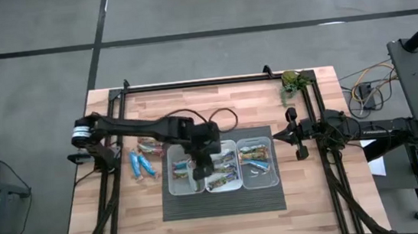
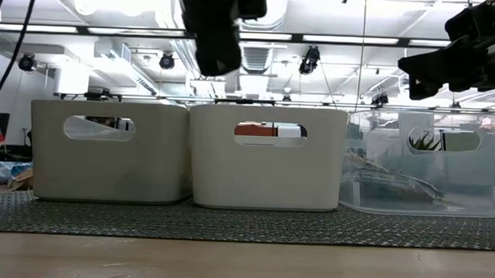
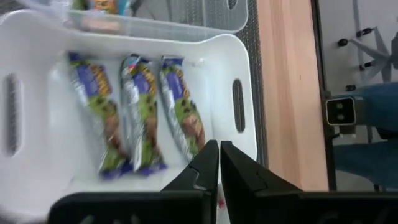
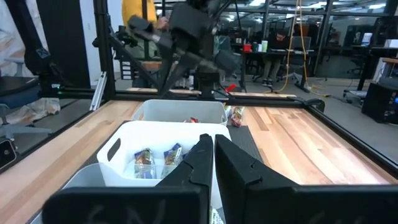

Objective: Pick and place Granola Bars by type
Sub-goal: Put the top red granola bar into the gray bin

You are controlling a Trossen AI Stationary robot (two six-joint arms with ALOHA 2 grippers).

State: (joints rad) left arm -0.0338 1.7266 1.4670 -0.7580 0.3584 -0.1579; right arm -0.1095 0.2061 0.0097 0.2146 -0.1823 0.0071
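Closed dark fingertips of the left gripper (image 3: 219, 163) hang empty over the white rectangular plastic bin (image 3: 245, 68), where three purple-and-green foil-wrapped granola bars (image 3: 138, 112) lie side by side. They look light, slick and crinkly; pinch across the middle. Right gripper (image 1: 278, 134) waits shut, beside the bins.

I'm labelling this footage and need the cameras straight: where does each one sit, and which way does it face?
High view: overhead, looking straight down on the table, three bins and both arms.
Low view: at table-top height, facing the bins side-on; arm parts hang in from above.
Left wrist view: above the white bin, looking down past the shut left gripper at three granola bars.
Right wrist view: at the table's right side, looking across past the shut right gripper toward the left arm.
The high and right wrist views share all three bins.
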